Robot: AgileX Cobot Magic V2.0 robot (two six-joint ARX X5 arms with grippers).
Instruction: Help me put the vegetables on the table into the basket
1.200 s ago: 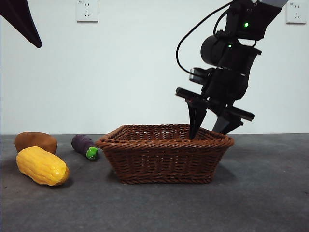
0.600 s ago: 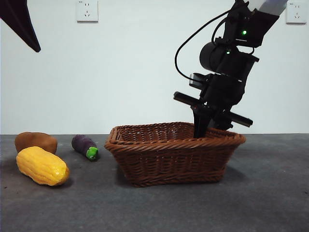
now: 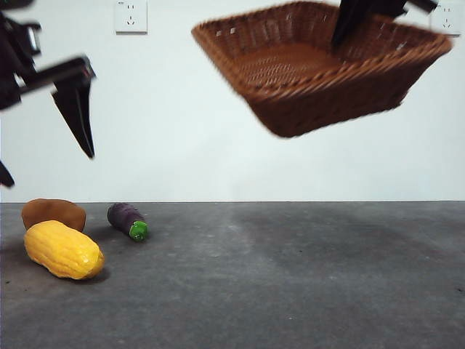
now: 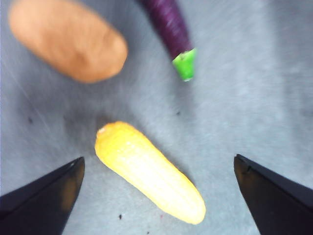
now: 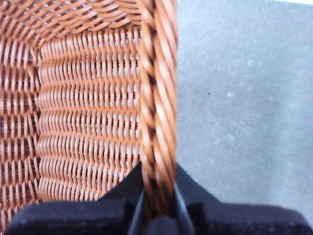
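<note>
The wicker basket (image 3: 320, 73) hangs tilted high at the upper right, off the table (image 3: 290, 276). My right gripper (image 3: 350, 22) is shut on its braided rim (image 5: 156, 98), one jaw inside and one outside, as the right wrist view (image 5: 157, 208) shows. At the left of the table lie the yellow corn (image 3: 63, 250), the potato (image 3: 53, 213) behind it and the purple eggplant (image 3: 127, 219). My left gripper (image 3: 43, 156) hovers open above them. In the left wrist view its jaws (image 4: 159, 160) straddle the corn (image 4: 149, 171) from above, with the potato (image 4: 68, 41) and the eggplant (image 4: 168, 27) beyond.
A white wall with two sockets (image 3: 131, 16) (image 3: 445, 18) stands behind the table. Under the raised basket lies bare dark grey table surface.
The right gripper has lifted the basket from the table high into the air, tilting it. The left gripper has come down into view over the vegetables at the left.
</note>
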